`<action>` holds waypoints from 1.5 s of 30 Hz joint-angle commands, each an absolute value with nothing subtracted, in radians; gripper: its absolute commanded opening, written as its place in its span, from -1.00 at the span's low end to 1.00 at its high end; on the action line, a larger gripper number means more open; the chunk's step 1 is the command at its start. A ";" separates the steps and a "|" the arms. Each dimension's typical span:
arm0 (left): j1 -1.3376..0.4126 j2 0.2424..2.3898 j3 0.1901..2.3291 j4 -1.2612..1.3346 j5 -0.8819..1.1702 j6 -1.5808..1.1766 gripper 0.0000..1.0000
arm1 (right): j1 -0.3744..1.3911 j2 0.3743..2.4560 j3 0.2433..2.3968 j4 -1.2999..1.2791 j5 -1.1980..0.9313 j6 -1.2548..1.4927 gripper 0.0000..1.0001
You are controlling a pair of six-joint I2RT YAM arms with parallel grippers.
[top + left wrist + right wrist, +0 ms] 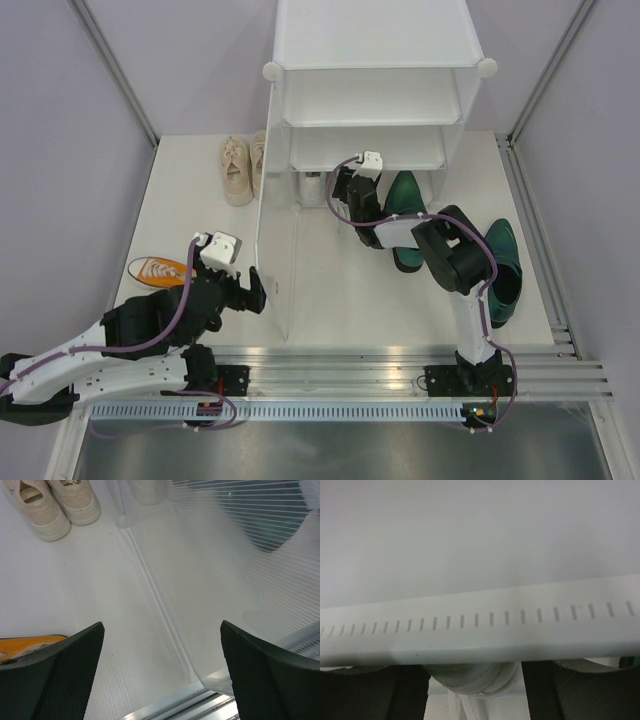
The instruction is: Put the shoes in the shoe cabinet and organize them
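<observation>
Right gripper (475,674) has its fingers (375,695) clamped on a white sneaker (470,681) between them: probably light and soft-sided, stiffest at the heel. Left gripper (162,626) gapes empty, orange sneaker (25,645) beside one finger.

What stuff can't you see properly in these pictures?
- Orange sneaker: top view, the left arm covers one end; left wrist view, a finger and the edge cut it off.
- White sneaker: top view, mostly hidden by the cabinet shelves.
- Right gripper: right wrist view, a shelf edge fills the picture; whether it grips the white thing below is unclear.
</observation>
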State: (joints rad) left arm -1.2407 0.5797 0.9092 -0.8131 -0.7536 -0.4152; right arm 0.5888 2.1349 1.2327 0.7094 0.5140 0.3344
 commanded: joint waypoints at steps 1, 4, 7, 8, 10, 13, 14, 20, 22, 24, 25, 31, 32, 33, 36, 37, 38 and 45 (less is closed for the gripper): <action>-1.236 0.574 0.911 -0.785 -0.742 -0.380 0.99 | 0.632 2.123 1.293 0.775 0.443 0.396 -0.59; -1.236 0.572 0.911 -0.787 -0.742 -0.380 0.99 | 0.634 2.122 1.292 0.761 0.440 0.387 -0.23; -1.236 0.571 0.911 -0.784 -0.744 -0.382 0.99 | 0.634 2.097 1.272 0.750 0.443 0.376 0.18; -1.236 0.571 0.911 -0.787 -0.744 -0.380 0.99 | 0.634 2.077 1.266 0.747 0.445 0.374 0.26; -1.236 0.571 0.911 -0.787 -0.746 -0.380 0.99 | 0.634 2.057 1.250 0.741 0.448 0.367 0.44; -1.236 0.565 0.911 -0.785 -0.750 -0.382 0.99 | 0.632 2.026 1.244 0.712 0.451 0.364 0.62; -1.236 0.561 0.910 -0.785 -0.753 -0.382 0.99 | 0.632 2.010 1.240 0.707 0.453 0.364 0.64; -1.236 0.554 0.907 -0.787 -0.767 -0.383 0.99 | 0.630 1.947 1.204 0.675 0.448 0.377 0.74; -1.236 0.552 0.905 -0.788 -0.769 -0.382 0.99 | 0.632 1.928 1.190 0.646 0.449 0.379 0.75; -1.236 0.552 0.905 -0.787 -0.770 -0.383 0.99 | 0.630 1.892 1.166 0.635 0.449 0.383 0.75; -1.236 0.554 0.905 -0.787 -0.772 -0.383 0.99 | 0.630 1.873 1.131 0.632 0.452 0.388 0.75; -1.236 0.558 0.904 -0.787 -0.779 -0.383 0.99 | 0.629 1.683 0.913 0.606 0.469 0.413 0.73; -1.236 0.560 0.905 -0.787 -0.781 -0.382 0.99 | 0.629 1.622 0.881 0.606 0.468 0.414 0.72; -1.236 0.560 0.904 -0.787 -0.781 -0.383 0.99 | 0.629 1.590 0.824 0.583 0.469 0.417 0.69; -1.236 0.560 0.902 -0.788 -0.782 -0.383 0.99 | 0.627 1.450 0.743 0.466 0.509 0.428 0.64; -1.236 0.560 0.902 -0.787 -0.784 -0.383 0.99 | 0.624 1.378 0.726 0.425 0.544 0.451 0.64; -1.236 0.561 0.902 -0.787 -0.784 -0.383 0.99 | 0.621 1.338 0.710 0.390 0.564 0.460 0.63; -1.236 0.563 0.905 -0.785 -0.781 -0.383 0.99 | 0.554 1.069 0.605 0.047 0.652 0.593 0.50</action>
State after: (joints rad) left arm -1.2407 0.5583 0.9092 -0.8131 -0.7586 -0.4152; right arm 0.5858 1.1175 0.6380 0.2455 0.5976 0.5003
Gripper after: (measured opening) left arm 0.993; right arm 0.760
